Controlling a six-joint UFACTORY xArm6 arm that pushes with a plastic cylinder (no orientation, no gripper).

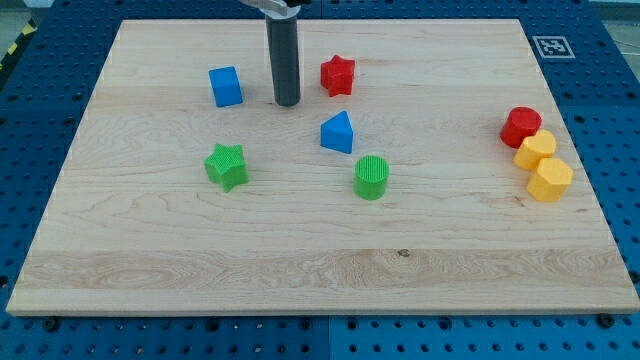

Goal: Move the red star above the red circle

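Red star: near the view's top, centre of the table, fully visible, lying free.
Hidden or cut off: rod's upper end cropped by the view's top edge.
My tip: just left of red star, apart from it, between it and blue cube.
Jaws: none on this rod, nothing held.
Red circle: far right, touching upper yellow block.
Others: blue triangle, green star, green cylinder.

Red star upper centre; red circle far right.
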